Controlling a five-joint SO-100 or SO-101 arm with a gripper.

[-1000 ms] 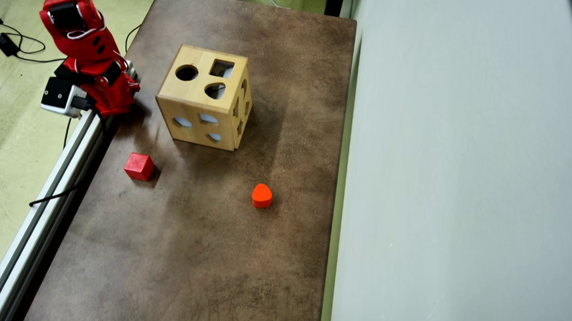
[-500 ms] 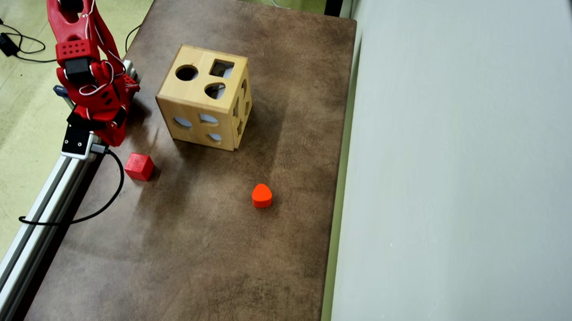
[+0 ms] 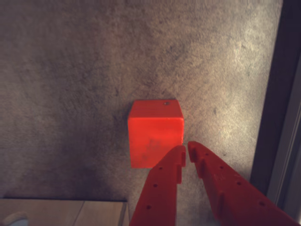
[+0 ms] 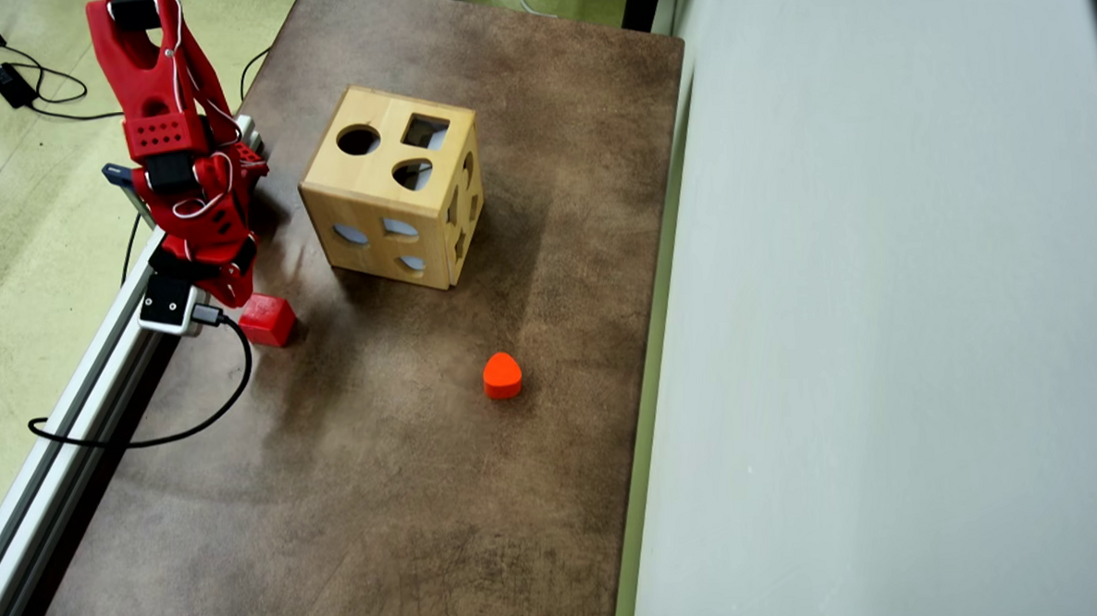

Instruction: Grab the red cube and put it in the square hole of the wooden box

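Brown mottled tabletop (image 4: 409,499); pale green floor (image 4: 18,239), grey wall (image 4: 883,330) alongside.

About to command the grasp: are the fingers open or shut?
Shut: in the wrist view the fingers nearly meet, beside the red cube, not around it.

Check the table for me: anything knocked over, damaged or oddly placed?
Nothing stands out. The red cube sits flat on the table, the wooden box stands upright, and the tool is shut, empty, beside the cube.
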